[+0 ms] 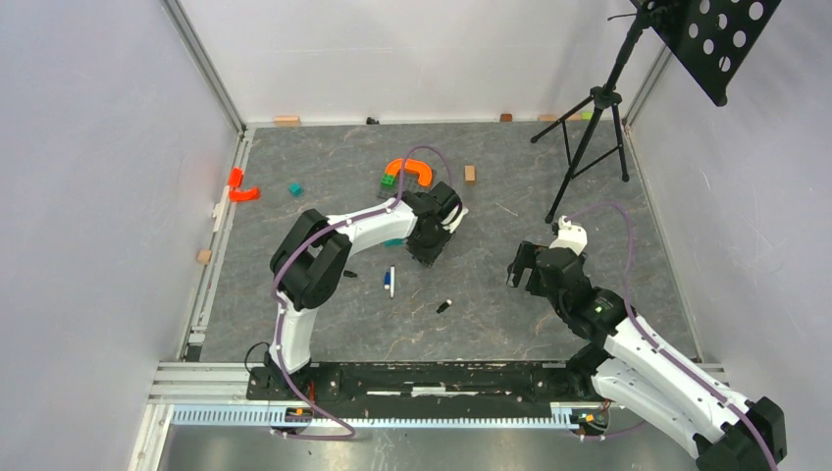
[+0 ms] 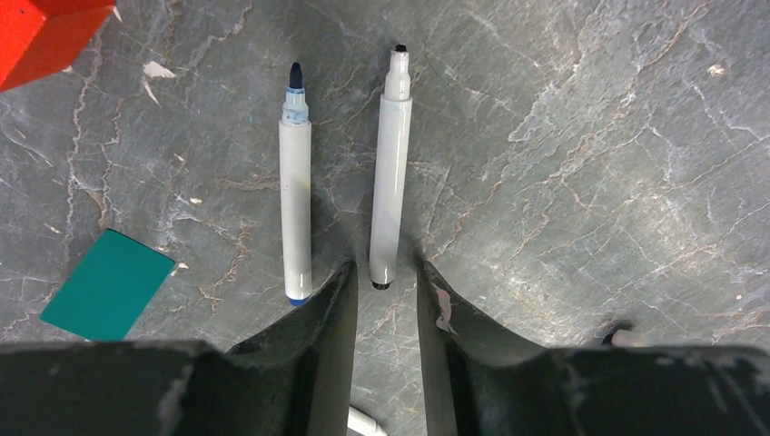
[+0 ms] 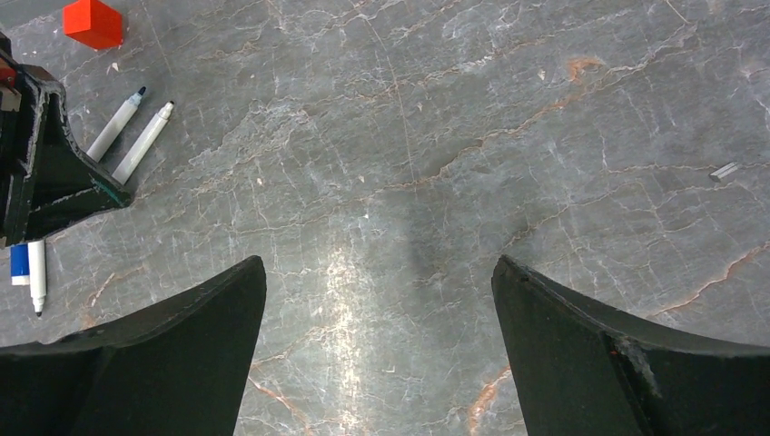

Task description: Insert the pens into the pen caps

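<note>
Two white pens lie side by side on the grey table, one blue-tipped (image 2: 295,182) and one black-tipped (image 2: 390,173). My left gripper (image 2: 383,272) is closing, and its fingertips straddle the rear end of the black-tipped pen with a small gap on each side. From above, the left gripper (image 1: 429,250) hides both pens. A third pen (image 1: 391,285) lies nearer the bases with a blue cap (image 3: 18,263) beside it. A black cap (image 1: 443,306) lies to its right. My right gripper (image 1: 517,270) is wide open over bare table, nothing between its fingers (image 3: 227,309).
A teal card (image 2: 107,283) and a red block (image 2: 45,36) lie left of the pens. Orange curved pieces (image 1: 412,169), a green brick (image 1: 390,180), a teal brick (image 1: 294,188) and a wooden block (image 1: 470,174) sit farther back. A black tripod (image 1: 589,137) stands back right.
</note>
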Robot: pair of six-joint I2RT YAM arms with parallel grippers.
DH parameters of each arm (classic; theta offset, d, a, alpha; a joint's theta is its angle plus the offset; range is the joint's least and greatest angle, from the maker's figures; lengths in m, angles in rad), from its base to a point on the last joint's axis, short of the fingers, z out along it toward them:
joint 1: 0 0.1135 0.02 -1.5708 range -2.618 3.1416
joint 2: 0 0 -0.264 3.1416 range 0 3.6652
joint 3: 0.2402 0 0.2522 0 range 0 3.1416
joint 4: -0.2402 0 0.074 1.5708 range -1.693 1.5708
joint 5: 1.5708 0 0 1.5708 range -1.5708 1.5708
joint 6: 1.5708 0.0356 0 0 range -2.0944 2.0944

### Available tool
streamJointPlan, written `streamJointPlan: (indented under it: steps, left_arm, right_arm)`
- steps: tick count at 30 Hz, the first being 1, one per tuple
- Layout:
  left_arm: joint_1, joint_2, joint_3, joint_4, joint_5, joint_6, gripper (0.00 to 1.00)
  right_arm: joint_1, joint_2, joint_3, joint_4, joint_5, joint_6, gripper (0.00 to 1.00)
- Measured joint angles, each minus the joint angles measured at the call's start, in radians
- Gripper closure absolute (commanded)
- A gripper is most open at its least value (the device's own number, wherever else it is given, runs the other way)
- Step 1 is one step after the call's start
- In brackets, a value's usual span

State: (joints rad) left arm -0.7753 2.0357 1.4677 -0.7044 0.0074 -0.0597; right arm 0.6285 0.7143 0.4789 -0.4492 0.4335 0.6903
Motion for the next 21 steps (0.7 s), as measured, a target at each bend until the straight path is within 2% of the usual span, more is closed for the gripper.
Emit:
streamJointPlan:
  steps: [5,13,18,21]
  left_arm:
    - [0.000,0.009,0.012,0.000,-0.010,0.000,0.71]
    - [0.000,0.030,0.041,0.001,-0.034,0.000,0.72]
    - [-0.008,0.032,0.043,0.005,-0.058,-0.002,0.84]
    - [-0.031,0.032,0.043,0.006,-0.108,-0.002,0.96]
  right_arm:
    - [0.000,0.000,-0.005,0.007,-0.009,0.000,0.02]
    - [0.000,0.001,-0.006,0.017,-0.011,-0.007,0.02]
    - [0.000,0.003,-0.006,0.018,-0.011,-0.008,0.02]
    - [0.000,0.003,-0.006,0.013,-0.010,-0.013,0.02]
